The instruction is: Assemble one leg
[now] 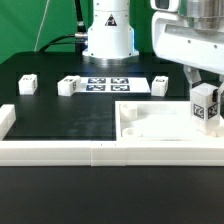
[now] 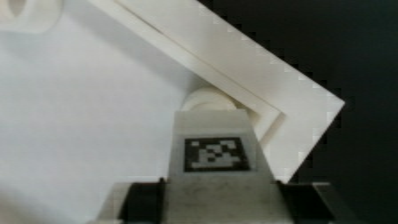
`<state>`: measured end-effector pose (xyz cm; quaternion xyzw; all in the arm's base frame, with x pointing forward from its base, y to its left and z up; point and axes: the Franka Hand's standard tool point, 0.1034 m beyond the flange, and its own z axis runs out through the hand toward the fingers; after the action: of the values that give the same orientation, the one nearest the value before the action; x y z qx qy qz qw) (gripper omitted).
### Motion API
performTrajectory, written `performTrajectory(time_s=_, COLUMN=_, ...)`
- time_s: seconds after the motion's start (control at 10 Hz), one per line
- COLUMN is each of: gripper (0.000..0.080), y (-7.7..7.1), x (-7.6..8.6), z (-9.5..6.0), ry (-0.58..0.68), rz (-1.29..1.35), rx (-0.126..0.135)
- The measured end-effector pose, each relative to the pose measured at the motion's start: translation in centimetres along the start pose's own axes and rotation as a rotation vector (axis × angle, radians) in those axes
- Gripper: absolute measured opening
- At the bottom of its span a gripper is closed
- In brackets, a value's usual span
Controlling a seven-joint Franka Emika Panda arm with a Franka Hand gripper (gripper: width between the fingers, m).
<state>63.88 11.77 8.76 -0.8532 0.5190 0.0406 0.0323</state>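
Observation:
My gripper [image 1: 205, 92] is shut on a leg [image 1: 205, 106], a small white post with a marker tag on its face, and holds it over the near right corner of the large flat white slab [image 1: 150, 120]. In the wrist view the leg [image 2: 217, 145] stands between my dark fingers [image 2: 146, 200], its far end at a round recess [image 2: 210, 100] in the slab's corner [image 2: 267, 70]. I cannot tell whether the leg touches the slab. Three more legs lie on the black table: at the exterior view's left [image 1: 28, 84], left of centre [image 1: 68, 86], and right of centre [image 1: 160, 84].
The marker board [image 1: 112, 83] lies at the back in front of the arm's white base [image 1: 107, 35]. A white rail [image 1: 60, 151] runs along the table's front edge and turns up at the exterior view's left [image 1: 6, 118].

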Motion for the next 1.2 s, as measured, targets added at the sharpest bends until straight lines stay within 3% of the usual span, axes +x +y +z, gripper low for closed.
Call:
performTrajectory(time_s=0.3, gripper=0.0294, y=-0.22, x=-0.64, z=0.13, ry=-0.01, rz=0.293, rx=0.003)
performTrajectory(time_s=0.5, gripper=0.0294, y=-0.26, x=-0.69, z=0.14, ry=-0.014, rz=0.322, rx=0.003)
performTrajectory(time_s=0.6, gripper=0.0375, y=-0.26, x=-0.7, z=0.15, ry=-0.015, rz=0.293, rx=0.003)
performTrajectory(time_s=0.7, gripper=0.0512, y=-0.27, x=-0.57, z=0.1, ry=-0.016, rz=0.181, rx=0.003)
performTrajectory(time_s=0.8, gripper=0.0512, y=-0.28, x=-0.6, z=0.13, ry=-0.018, rz=0.165, rx=0.004)
performTrajectory(time_s=0.9, gripper=0.062, y=-0.27, x=-0.62, z=0.17, ry=-0.017, rz=0.036, rx=0.004)
performTrajectory(time_s=1.2, gripper=0.0648, y=-0.16, x=-0.45, z=0.32, ry=-0.017, rz=-0.284, rx=0.005)
